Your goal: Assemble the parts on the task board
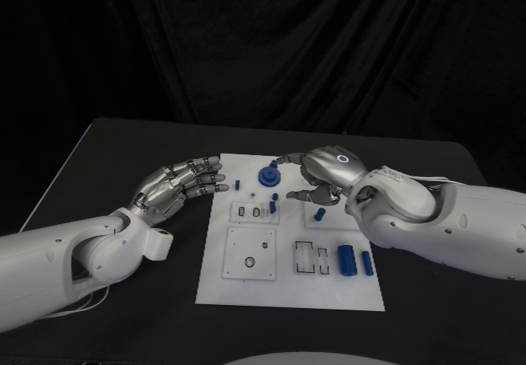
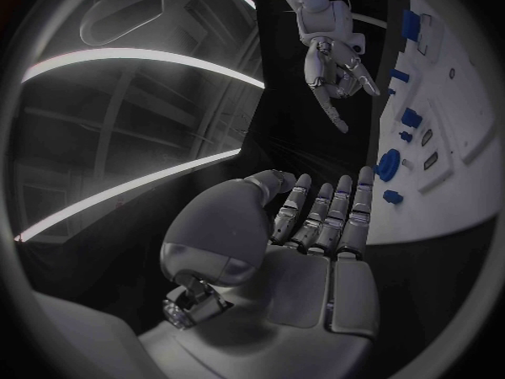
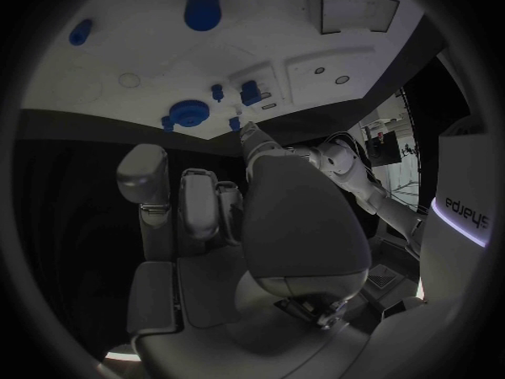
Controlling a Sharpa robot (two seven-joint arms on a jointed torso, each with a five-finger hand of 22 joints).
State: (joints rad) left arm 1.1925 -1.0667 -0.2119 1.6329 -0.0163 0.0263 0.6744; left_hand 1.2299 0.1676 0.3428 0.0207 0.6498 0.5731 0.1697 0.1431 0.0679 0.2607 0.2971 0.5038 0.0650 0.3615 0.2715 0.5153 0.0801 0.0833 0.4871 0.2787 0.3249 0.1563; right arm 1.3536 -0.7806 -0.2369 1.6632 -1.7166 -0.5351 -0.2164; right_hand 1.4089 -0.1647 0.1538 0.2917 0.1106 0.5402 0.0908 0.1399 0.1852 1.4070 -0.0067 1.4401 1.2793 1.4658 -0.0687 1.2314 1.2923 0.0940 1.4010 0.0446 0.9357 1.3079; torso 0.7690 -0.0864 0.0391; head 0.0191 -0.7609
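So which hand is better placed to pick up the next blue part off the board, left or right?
Probably the right hand: it hangs over the task board, fingertips among the blue parts near the round blue piece. The left hand sits beside the board's edge, over the black table, holding nothing.

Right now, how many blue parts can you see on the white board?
8: two cylinders near right, a piece beside the right hand, two pegs mid-board, one at the left, a round piece and a small one at the far edge. The hand may hide more.
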